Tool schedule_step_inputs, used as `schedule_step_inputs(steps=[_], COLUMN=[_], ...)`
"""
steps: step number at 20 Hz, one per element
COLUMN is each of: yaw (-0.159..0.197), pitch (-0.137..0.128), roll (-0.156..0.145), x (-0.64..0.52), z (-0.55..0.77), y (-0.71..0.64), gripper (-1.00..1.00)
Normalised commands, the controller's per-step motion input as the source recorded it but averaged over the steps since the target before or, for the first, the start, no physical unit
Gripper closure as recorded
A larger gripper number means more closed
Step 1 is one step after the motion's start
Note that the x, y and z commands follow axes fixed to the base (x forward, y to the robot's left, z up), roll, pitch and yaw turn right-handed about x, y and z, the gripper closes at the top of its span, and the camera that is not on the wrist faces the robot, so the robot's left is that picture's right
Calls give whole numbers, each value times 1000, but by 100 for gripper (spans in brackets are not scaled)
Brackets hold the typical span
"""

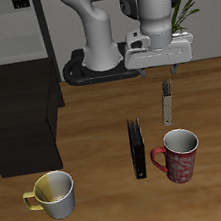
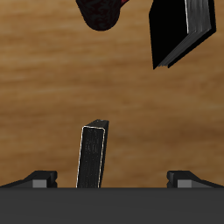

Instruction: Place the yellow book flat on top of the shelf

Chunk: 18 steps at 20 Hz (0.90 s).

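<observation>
The yellow book [image 1: 167, 103] stands upright on the table, thin, tan with greyish edges. My gripper [image 1: 170, 69] hangs above it, a little farther back, open and empty. In the wrist view the book [image 2: 94, 156] stands between and just ahead of the two spread fingertips [image 2: 39, 179], nearer one of them, and touches neither; the gripper [image 2: 112, 180] holds nothing. The shelf [image 1: 23, 121] is a low matte-black cabinet at the table's side, well away from the book, with nothing on its top. It is out of the wrist view.
A black book [image 1: 138, 149] [image 2: 182, 31] stands upright nearer the front edge. A red mug [image 1: 177, 156] [image 2: 105, 10] stands beside it. A yellow mug [image 1: 53, 195] stands near the front edge, in front of the shelf.
</observation>
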Motion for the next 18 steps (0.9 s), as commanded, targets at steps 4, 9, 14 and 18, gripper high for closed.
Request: schedule_step_inputs(steps=[4,9,14,18], yaw=[4,27,-16,13], pitch=[-2,-44,25,-9], roll=[-4,-23,3,-10], x=[-60,-53,-15,-86], z=[-255,-180,-277,-319], y=[150,91,98,79], gripper=[-100,-100,-100,-100])
